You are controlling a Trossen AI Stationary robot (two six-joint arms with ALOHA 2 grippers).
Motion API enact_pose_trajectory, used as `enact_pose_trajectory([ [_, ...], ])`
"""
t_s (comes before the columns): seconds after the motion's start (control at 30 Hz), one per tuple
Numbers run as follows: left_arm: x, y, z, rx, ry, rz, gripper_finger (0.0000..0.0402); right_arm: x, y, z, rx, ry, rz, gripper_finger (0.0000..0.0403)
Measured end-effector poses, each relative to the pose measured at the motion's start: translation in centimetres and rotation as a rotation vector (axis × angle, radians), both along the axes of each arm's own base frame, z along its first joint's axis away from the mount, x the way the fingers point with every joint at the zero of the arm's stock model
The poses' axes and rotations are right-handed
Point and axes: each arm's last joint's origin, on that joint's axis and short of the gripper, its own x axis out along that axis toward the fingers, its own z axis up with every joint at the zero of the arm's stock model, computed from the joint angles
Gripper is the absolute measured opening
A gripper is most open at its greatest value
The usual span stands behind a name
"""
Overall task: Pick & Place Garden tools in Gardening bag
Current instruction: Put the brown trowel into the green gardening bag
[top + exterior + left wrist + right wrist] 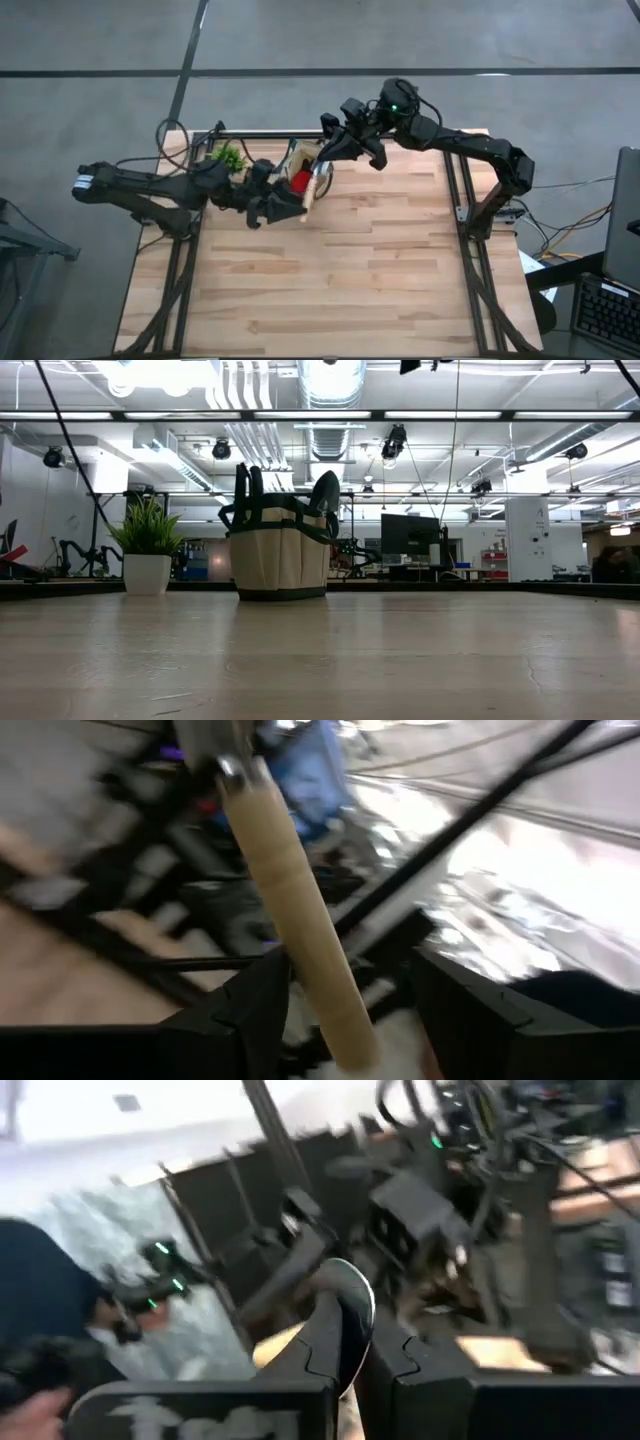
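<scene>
Overhead, both grippers (296, 205) (335, 150) crowd the gardening bag's (300, 160) rim.

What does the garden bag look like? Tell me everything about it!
The gardening bag is a small beige cloth tote with dark trim along its top edge and base. It stands upright on the wooden table, near the far edge, beside a small potted plant. Dark tool handles and a metal trowel blade poke out of the top. From above, something red shows inside, and both arms reach over it.
</scene>
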Motion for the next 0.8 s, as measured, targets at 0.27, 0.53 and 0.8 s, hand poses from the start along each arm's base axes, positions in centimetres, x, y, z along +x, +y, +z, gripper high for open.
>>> enact_pose_trajectory([
  [0.27,-3.2,1.1,-1.1,-0.010,0.272,0.252,0.0209,-0.5,0.5,-0.7,-0.078,0.062,-0.059,0.0008],
  [0.53,-4.6,1.9,-1.4,0.001,0.347,0.490,0.0208,-1.7,0.5,-1.8,-0.198,0.200,-0.254,0.0008],
  [0.8,-4.8,2.1,-1.4,0.008,0.347,0.563,0.0208,-2.2,1.1,-4.4,-0.447,0.438,-0.460,0.0008],
])
